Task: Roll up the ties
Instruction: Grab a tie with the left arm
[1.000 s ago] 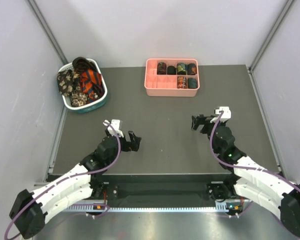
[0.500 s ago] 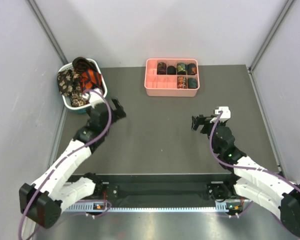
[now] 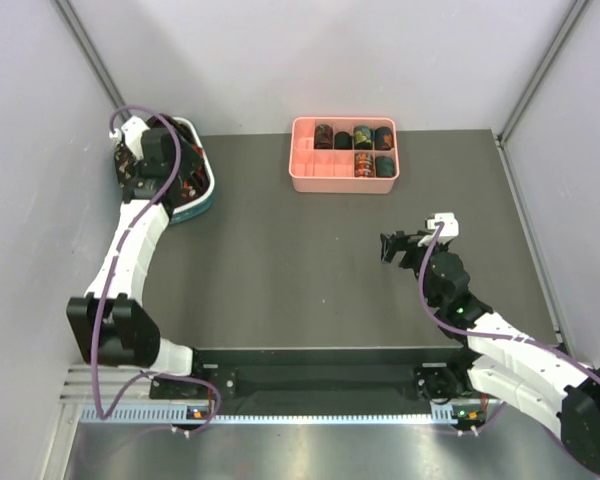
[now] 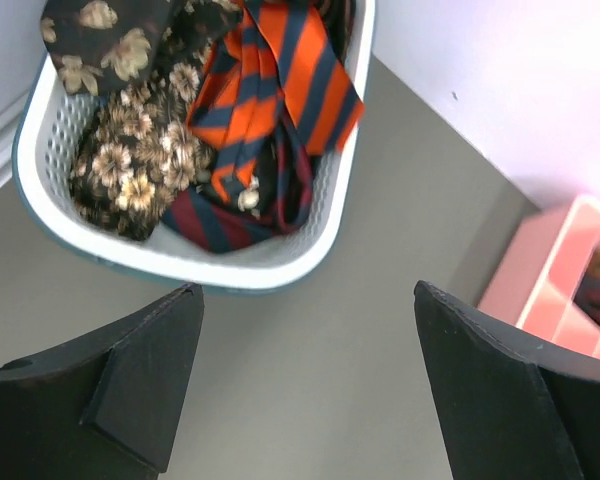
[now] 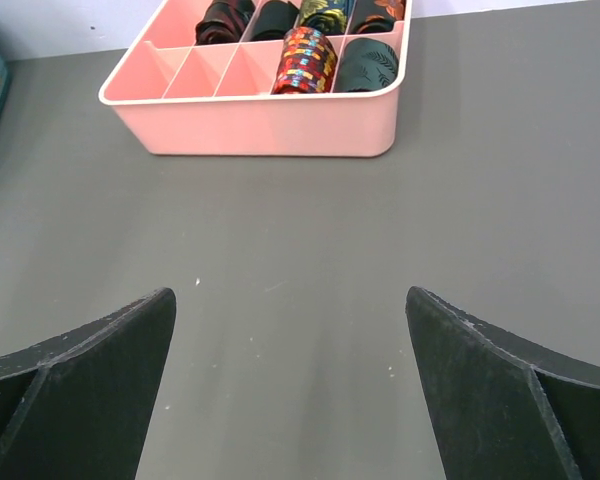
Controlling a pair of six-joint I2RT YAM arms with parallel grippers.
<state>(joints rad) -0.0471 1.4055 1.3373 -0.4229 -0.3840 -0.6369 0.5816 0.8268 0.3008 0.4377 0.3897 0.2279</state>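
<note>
Loose ties fill the white-and-teal basket [image 4: 270,265]: an orange-and-dark striped tie [image 4: 280,90], a floral brown-cream tie [image 4: 130,170] and a dark red-and-navy one [image 4: 220,215]. My left gripper [image 4: 308,300] hangs open above the table right at the basket's near rim, with nothing between its fingers. In the top view the left gripper [image 3: 165,165] and its wrist cover most of the basket [image 3: 202,195]. Several rolled ties [image 5: 310,60] sit in the pink tray [image 5: 270,130]. My right gripper [image 5: 290,300] is open and empty over bare table, short of the tray; from above it [image 3: 390,247] sits right of centre.
The pink tray [image 3: 310,170] stands at the back centre, with its left compartments bare. Grey walls close in the table on the left, back and right. The left arm stretches up along the table's left edge.
My left arm has swung from the near-left of the table up to the basket at the back left, jaws still open. The right arm has hardly moved.
</note>
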